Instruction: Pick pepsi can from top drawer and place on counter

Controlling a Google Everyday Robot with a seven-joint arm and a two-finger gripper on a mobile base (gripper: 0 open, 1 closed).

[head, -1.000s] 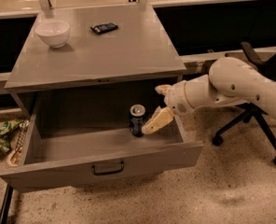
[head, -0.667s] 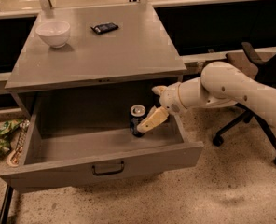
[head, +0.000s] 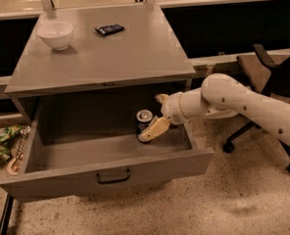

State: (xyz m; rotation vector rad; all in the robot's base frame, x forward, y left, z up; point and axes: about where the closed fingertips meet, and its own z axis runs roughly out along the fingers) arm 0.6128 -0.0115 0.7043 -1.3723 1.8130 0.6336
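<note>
**End effector spread wide at the pepsi can inside the open top drawer**

Nearest the camera, the speckled floor (head: 218,199) runs under the cabinet. The top drawer (head: 61,153) stands pulled well out, its grey front panel facing the viewer with the dark handle (head: 113,176) at the middle.

The pepsi can (head: 144,115) stands upright on the drawer bottom, right of centre and toward the front, with its silver top showing.

The end effector (head: 152,116) is down inside the drawer at the can's right side, and its jaws are set wide apart. The nearer tan finger (head: 154,129) slants across the front of the can's lower part. The farther finger (head: 160,98) sits behind and to the right of the can. Whether either finger touches the can cannot be told. The can still rests on the drawer bottom.

The white arm (head: 243,104) comes in from the right, over the drawer's right wall.

On the floor to the left of the drawer lie some green bags (head: 3,141).

Above and behind the drawer, the bench (head: 120,58) carries a white bowl (head: 56,34) near its far left corner. A flat black packet (head: 109,29) lies near the middle of the bench's far edge.

To the right, behind the arm, stands a dark office chair (head: 270,67).
</note>
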